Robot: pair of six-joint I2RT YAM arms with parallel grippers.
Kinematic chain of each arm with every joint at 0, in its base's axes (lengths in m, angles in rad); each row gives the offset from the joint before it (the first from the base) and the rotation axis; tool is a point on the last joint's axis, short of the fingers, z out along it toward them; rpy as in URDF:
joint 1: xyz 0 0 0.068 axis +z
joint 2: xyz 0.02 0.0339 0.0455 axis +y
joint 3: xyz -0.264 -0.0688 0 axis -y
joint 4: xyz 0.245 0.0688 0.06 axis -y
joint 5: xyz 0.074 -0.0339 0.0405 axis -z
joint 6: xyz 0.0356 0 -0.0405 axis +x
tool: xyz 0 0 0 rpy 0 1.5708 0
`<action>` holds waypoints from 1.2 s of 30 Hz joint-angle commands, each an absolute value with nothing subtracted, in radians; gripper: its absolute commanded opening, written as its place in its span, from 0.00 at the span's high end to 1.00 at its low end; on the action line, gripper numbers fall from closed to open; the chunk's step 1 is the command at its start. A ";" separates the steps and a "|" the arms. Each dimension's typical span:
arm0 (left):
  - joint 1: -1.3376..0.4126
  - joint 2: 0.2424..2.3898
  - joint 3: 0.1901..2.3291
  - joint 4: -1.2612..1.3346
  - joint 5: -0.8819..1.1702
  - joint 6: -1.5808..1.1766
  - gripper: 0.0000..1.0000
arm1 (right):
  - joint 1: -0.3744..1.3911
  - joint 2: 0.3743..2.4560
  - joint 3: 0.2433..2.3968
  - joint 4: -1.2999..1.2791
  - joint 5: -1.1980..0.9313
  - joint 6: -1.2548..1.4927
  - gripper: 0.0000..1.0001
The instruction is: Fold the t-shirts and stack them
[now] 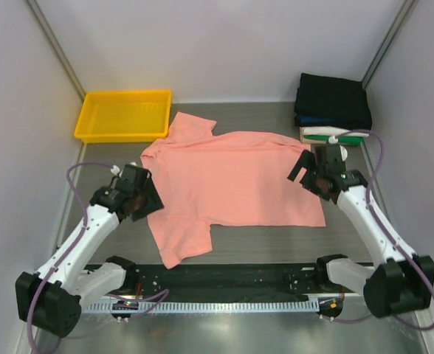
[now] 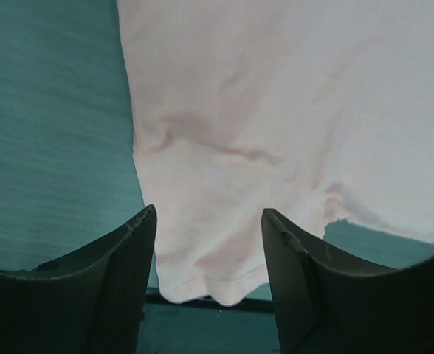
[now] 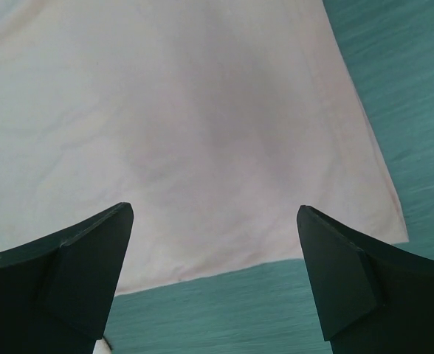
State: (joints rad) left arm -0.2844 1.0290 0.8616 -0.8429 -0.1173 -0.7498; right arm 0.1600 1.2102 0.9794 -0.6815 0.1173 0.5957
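A salmon-pink t-shirt (image 1: 235,177) lies spread flat in the middle of the table, one short sleeve (image 1: 184,243) pointing toward the near edge. My left gripper (image 1: 149,198) hovers open at the shirt's left edge. In the left wrist view that sleeve's hem (image 2: 217,284) shows below and between the spread fingers of the gripper (image 2: 208,210), with nothing gripped. My right gripper (image 1: 305,175) is wide open over the shirt's right side; in the right wrist view this gripper (image 3: 214,209) frames the shirt's near edge. Folded t-shirts are stacked at the back right, black (image 1: 333,99) on top.
A yellow plastic tray (image 1: 125,114) sits at the back left corner. A black rail (image 1: 224,279) runs along the near edge between the arm bases. Grey walls close in the table on three sides.
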 commanded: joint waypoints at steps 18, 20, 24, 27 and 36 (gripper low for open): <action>-0.842 0.839 0.471 -0.894 -0.236 -1.342 0.47 | 0.144 0.801 0.571 -0.693 0.258 0.896 0.00; -0.876 0.833 0.451 -0.894 -0.236 -1.367 0.48 | 0.126 0.822 0.549 -0.678 0.241 0.890 0.00; -0.922 0.837 0.414 -0.864 -0.249 -1.405 0.48 | 0.080 0.825 0.520 -0.654 0.222 0.888 0.00; -0.923 0.854 0.381 -0.798 -0.236 -1.410 0.54 | 0.066 0.816 0.502 -0.647 0.222 0.893 0.00; -0.925 0.867 0.425 -0.736 -0.359 -1.361 1.00 | 0.040 0.811 0.436 -0.632 0.245 0.925 0.00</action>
State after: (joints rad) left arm -0.9226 0.8577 0.3954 -0.7620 -0.2577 -1.3773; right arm 0.0513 0.8227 0.4503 -0.6689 0.2096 0.8921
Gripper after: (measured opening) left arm 0.023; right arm 0.996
